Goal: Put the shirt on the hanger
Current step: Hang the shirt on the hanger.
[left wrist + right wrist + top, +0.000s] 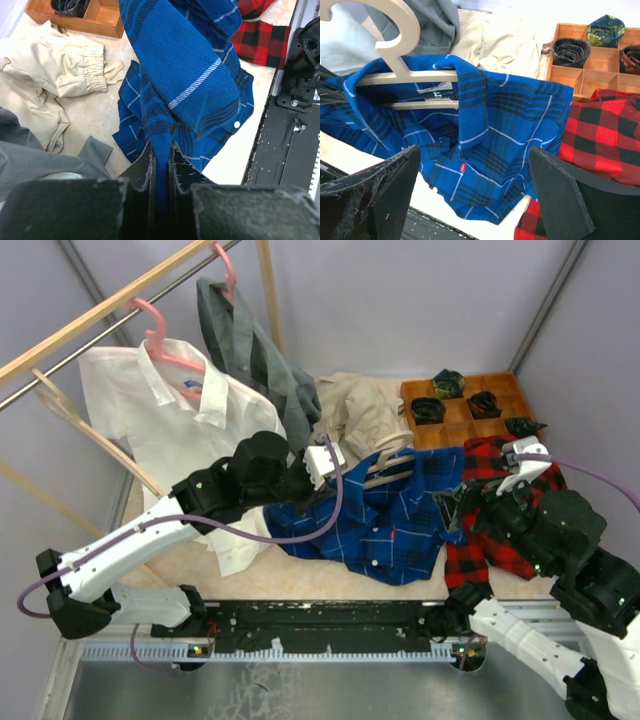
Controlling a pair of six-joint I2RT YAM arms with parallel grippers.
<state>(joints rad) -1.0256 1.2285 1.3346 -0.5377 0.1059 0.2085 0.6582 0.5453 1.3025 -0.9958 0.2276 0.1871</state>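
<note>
On the pale counter point(290, 575) the shirt point(390, 520) lies crumpled, the hanger point(410, 77) tucked under its collar. Left jaws pinch shirt cloth; right jaws stand open, empty.

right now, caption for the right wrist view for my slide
Open right gripper faces the blue check shirt partly draped over the beige hanger.
</note>
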